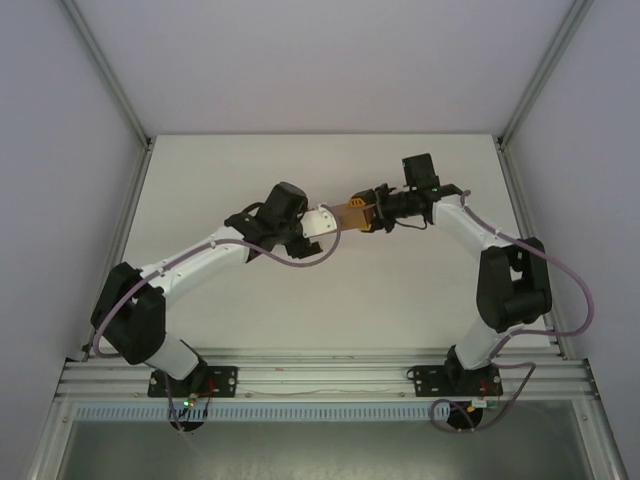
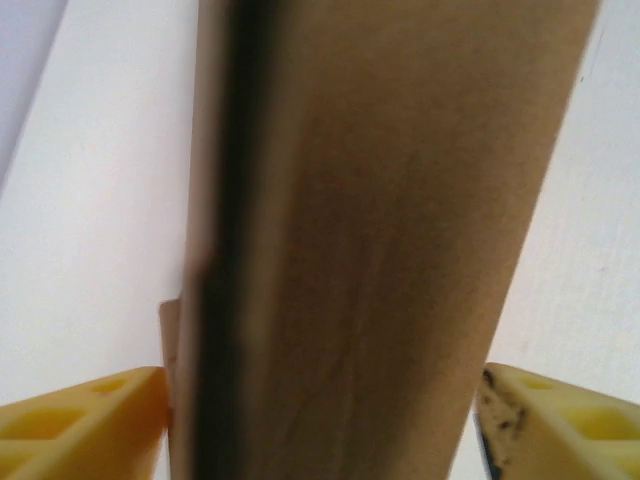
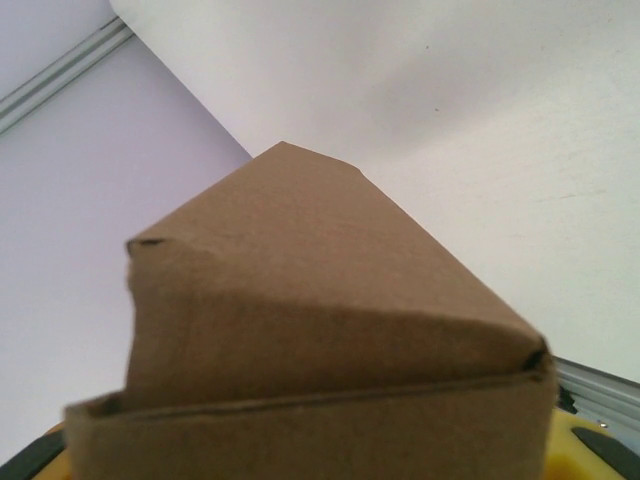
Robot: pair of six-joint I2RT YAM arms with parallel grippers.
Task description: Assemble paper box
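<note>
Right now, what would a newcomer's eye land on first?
The two arms meet at the middle of the table, at a brown paper box. The right gripper holds one end. The left gripper has its yellow fingers on either side of the other.

We see the box [image 3: 330, 300] as brown cardboard, matt and faintly fibrous, with raw cut edges. The fingers [image 2: 85, 425] are yellow moulded plastic, smooth, one marked with black scuffs. The table [image 1: 300, 300] is white and matt; the rails [image 1: 320, 378] are ribbed bare metal.
</note>
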